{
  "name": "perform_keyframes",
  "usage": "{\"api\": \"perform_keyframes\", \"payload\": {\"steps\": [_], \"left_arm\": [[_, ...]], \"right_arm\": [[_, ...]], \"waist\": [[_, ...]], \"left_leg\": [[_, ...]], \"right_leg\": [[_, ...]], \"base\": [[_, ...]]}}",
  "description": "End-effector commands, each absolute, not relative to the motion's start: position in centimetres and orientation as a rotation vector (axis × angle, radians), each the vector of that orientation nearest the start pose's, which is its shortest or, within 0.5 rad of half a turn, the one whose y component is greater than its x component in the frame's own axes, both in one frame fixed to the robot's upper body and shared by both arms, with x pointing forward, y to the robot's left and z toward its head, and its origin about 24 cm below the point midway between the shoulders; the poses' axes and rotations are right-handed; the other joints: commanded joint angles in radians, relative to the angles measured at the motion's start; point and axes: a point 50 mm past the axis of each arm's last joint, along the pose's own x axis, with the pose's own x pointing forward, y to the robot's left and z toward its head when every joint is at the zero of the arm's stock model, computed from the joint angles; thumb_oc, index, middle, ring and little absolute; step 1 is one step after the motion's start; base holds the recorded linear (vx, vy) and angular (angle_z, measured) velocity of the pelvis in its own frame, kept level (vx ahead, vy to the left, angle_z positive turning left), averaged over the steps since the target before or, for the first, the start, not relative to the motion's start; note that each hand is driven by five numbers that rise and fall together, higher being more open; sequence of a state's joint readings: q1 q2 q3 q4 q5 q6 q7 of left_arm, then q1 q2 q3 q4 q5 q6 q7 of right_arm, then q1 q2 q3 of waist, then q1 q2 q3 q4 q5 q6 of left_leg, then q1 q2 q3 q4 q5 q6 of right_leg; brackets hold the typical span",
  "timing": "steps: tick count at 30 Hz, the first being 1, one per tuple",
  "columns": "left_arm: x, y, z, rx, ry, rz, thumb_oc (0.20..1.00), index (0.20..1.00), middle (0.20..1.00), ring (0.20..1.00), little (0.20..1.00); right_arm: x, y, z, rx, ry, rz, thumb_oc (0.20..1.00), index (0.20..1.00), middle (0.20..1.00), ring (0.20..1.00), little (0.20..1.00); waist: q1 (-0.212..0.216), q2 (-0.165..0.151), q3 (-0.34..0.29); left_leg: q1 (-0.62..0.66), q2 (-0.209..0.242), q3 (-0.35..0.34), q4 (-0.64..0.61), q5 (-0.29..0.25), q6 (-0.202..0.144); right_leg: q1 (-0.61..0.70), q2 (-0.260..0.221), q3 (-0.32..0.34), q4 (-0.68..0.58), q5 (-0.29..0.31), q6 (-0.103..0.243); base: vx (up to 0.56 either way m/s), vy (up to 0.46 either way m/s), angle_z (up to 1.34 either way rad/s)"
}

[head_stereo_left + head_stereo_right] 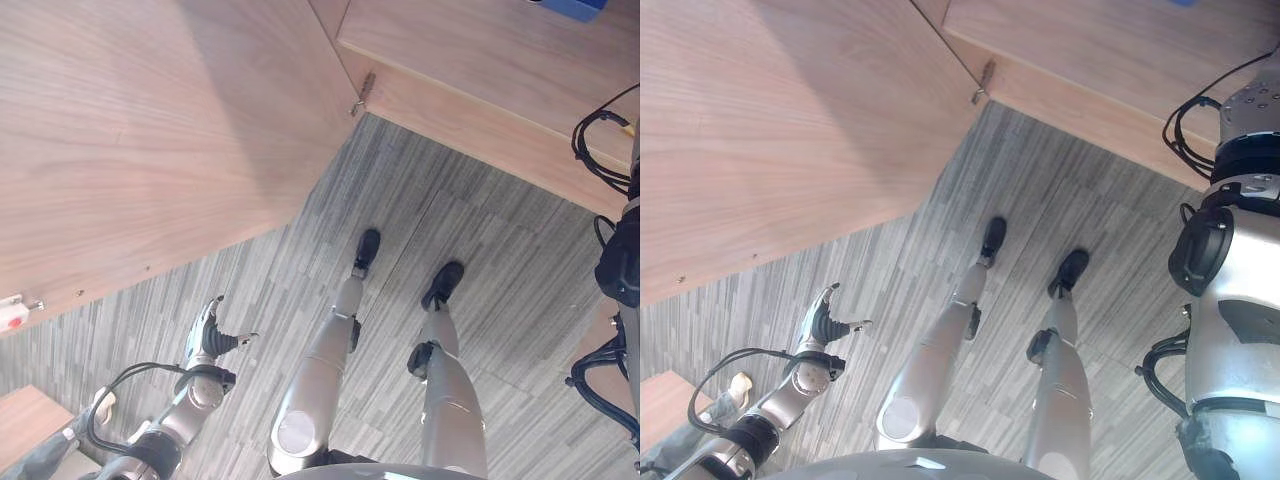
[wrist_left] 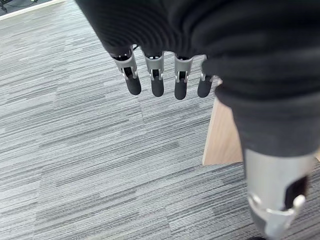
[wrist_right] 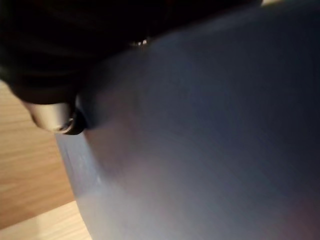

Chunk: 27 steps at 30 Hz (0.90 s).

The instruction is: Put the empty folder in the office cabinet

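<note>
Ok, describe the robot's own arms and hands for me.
Both arms are silver-grey with black joint rings. The left hand has silver fingers with dark tips under a dark ribbed cover. The right hand shows a dark cover and a silver thumb.

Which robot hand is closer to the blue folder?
The right. The right hand is pressed right against the blue folder in the right wrist view. The left hand hangs low over the grey floor, beside the open cabinet door.

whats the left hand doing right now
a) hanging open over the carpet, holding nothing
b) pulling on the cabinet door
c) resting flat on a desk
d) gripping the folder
a: in the left wrist view the left hand hangs with straight fingers above the grey striped carpet, with nothing in it.
</note>
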State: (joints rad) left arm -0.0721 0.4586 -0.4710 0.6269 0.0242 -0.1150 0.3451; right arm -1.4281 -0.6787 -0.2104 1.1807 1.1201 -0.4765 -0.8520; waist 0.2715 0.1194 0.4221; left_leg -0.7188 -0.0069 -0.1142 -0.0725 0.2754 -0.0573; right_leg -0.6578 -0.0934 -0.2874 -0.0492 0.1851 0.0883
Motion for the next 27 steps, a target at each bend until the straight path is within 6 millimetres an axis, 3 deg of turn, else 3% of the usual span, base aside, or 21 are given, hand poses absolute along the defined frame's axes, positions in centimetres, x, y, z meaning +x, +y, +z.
{"api": "perform_keyframes", "payload": {"steps": [1,6,7,8,15,16,18,22,27], "left_arm": [[19.7,24.1,-7.7,0.722,0.503,0.048,1.000,1.000,1.000,1.000,1.000],[19.6,24.1,-7.7,0.707,0.508,0.054,1.000,1.000,1.000,1.000,1.000],[19.6,24.2,-7.7,0.704,0.507,0.056,1.000,1.000,1.000,1.000,1.000],[19.6,24.3,-7.6,0.703,0.506,0.058,1.000,1.000,1.000,1.000,1.000],[19.6,24.4,-7.6,0.693,0.507,0.058,1.000,1.000,1.000,1.000,1.000],[19.5,24.5,-7.5,0.693,0.508,0.049,1.000,1.000,1.000,1.000,1.000],[19.5,24.5,-7.5,0.695,0.508,0.044,1.000,1.000,1.000,1.000,1.000],[19.2,24.6,-7.4,0.700,0.513,0.021,1.000,1.000,1.000,1.000,1.000],[19.0,24.8,-7.2,0.706,0.514,-0.008,1.000,1.000,1.000,1.000,1.000]], "right_arm": [[33.1,-37.5,31.0,1.011,-0.627,-1.178,0.200,0.200,0.200,0.200,0.200],[33.3,-37.6,30.8,0.982,-0.591,-1.174,0.200,0.200,0.200,0.200,0.200],[33.3,-37.6,30.8,0.978,-0.583,-1.172,0.241,0.241,0.241,0.241,0.241],[33.4,-37.7,30.6,0.964,-0.562,-1.167,1.000,1.000,1.000,1.000,1.000],[33.8,-38.1,29.8,0.955,-0.485,-1.138,1.000,1.000,1.000,1.000,1.000],[33.7,-38.8,28.6,0.943,-0.393,-1.153,1.000,1.000,1.000,1.000,1.000],[33.6,-39.1,28.4,0.930,-0.354,-1.152,1.000,1.000,1.000,1.000,1.000],[32.9,-40.1,28.1,0.894,-0.285,-1.175,1.000,1.000,1.000,1.000,1.000],[32.1,-41.2,28.1,0.776,-0.203,-1.174,1.000,1.000,1.000,1.000,1.000]], "waist": [[0.024,-0.066,-0.045],[0.017,-0.075,-0.039],[0.015,-0.075,-0.037],[0.014,-0.078,-0.036],[0.008,-0.091,-0.032],[0.005,-0.097,-0.031],[0.005,-0.099,-0.029],[0.000,-0.107,-0.033],[0.010,-0.112,-0.021]], "left_leg": [[0.021,0.028,-0.014,-0.015,-0.150,-0.070],[0.020,0.033,-0.011,-0.015,-0.148,-0.072],[0.020,0.034,-0.010,-0.015,-0.148,-0.072],[0.020,0.037,-0.009,-0.015,-0.148,-0.073],[0.022,0.043,-0.005,-0.015,-0.148,-0.074],[0.025,0.045,-0.004,-0.015,-0.148,-0.075],[0.025,0.047,-0.003,-0.015,-0.148,-0.075],[0.040,0.055,-0.007,-0.015,-0.171,-0.079],[0.038,0.054,0.002,-0.015,-0.152,-0.077]], "right_leg": [[0.008,-0.034,-0.024,-0.038,-0.070,0.092],[0.007,-0.028,-0.024,-0.038,-0.071,0.089],[0.006,-0.027,-0.024,-0.038,-0.071,0.089],[0.006,-0.026,-0.025,-0.038,-0.072,0.088],[0.006,-0.021,-0.026,-0.038,-0.071,0.084],[0.007,-0.018,-0.026,-0.038,-0.070,0.084],[0.007,-0.018,-0.026,-0.038,-0.070,0.083],[0.023,-0.012,-0.015,-0.038,-0.089,0.087],[0.024,-0.017,-0.039,-0.038,-0.072,0.081]], "base": [[0.00,0.000,0.00],[0.00,-0.007,-0.01],[0.00,0.000,0.00],[0.00,0.000,0.00],[0.00,0.000,0.00],[0.00,0.000,0.00],[0.00,0.000,0.00],[0.02,-0.006,0.00],[0.00,-0.002,-0.01]]}}
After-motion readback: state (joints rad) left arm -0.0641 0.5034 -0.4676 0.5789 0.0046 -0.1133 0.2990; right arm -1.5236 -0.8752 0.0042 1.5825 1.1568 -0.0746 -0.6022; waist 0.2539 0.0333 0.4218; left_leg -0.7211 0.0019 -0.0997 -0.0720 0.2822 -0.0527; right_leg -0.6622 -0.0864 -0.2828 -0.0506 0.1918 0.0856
